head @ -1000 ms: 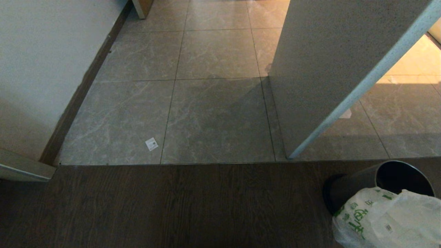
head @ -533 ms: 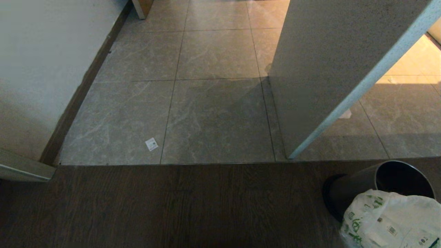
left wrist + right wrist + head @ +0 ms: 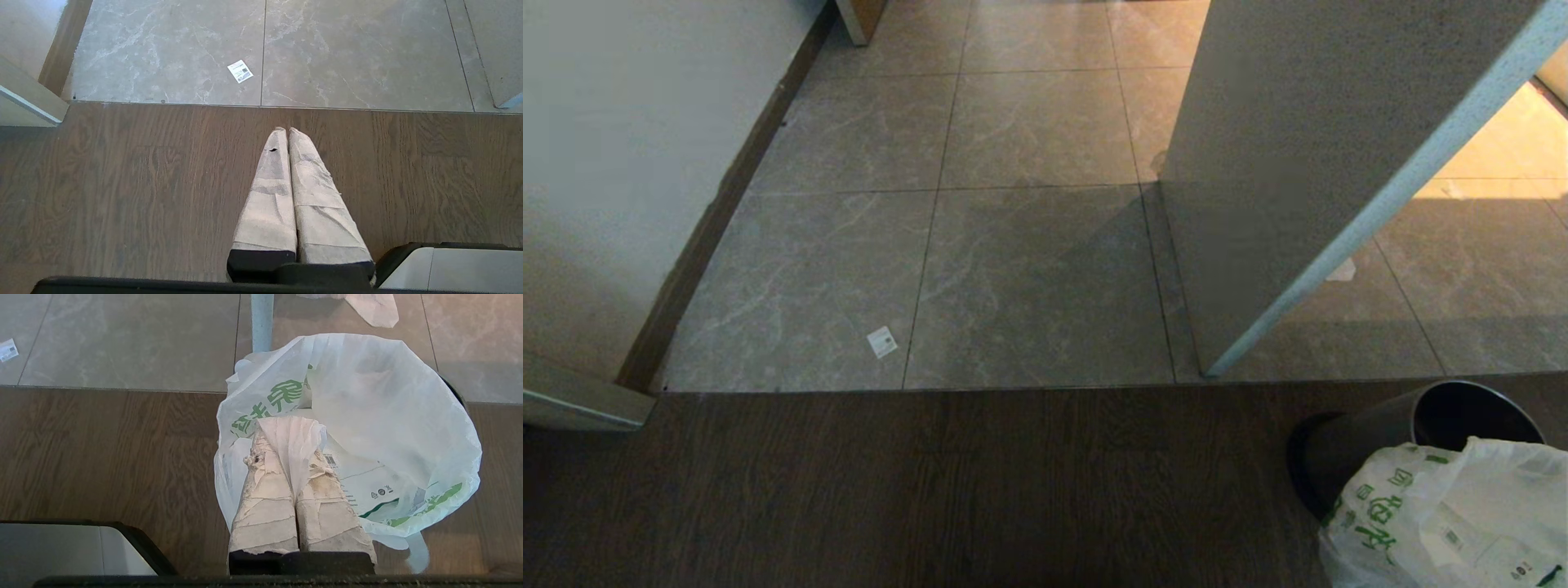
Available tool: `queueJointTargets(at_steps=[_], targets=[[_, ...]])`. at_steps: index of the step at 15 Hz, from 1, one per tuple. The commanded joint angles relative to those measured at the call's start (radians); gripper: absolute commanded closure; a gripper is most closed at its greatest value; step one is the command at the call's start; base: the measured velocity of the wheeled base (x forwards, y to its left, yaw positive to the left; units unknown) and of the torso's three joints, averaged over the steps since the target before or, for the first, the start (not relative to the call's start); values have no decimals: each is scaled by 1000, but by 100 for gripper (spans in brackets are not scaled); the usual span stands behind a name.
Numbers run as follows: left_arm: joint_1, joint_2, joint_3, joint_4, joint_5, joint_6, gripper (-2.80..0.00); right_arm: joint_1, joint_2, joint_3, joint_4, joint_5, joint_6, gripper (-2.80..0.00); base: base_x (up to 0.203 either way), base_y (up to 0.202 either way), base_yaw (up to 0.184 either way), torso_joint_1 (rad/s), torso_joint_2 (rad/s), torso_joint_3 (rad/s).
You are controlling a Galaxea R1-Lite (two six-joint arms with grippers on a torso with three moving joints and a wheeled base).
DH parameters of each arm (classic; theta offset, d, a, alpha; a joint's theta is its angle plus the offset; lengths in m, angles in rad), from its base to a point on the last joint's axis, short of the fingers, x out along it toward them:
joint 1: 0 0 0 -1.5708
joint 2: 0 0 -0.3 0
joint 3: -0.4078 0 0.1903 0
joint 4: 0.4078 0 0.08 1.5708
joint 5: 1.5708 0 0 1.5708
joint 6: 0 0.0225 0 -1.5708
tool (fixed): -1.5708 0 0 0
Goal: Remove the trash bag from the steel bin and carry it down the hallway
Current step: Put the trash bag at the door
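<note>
Right gripper [image 3: 288,435] jaws clamped on trash bag [image 3: 367,416]

My right gripper [image 3: 292,433] points forward and down with its two tape-wrapped fingers [image 3: 265,498] pressed together, pinching a fold of the trash bag [image 3: 367,416] between their tips. My left gripper [image 3: 286,131] points forward and down in the same way, its wrapped fingers [image 3: 269,196] closed flat against each other with nothing between them.

Trash bag [image 3: 1445,523] before steel bin [image 3: 1372,441], right.
</note>
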Motion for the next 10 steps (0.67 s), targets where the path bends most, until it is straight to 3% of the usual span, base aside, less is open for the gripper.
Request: queueJointTargets(at_steps=[1, 10], targets=[[0, 0, 0, 0, 1, 0, 0, 1, -2, 0, 4, 1, 0, 0, 0, 0, 0, 0, 0, 0], [0, 0, 0, 0, 1, 0, 0, -1, -2, 0, 4, 1, 7, 0, 0, 0, 0, 0, 0, 0]])
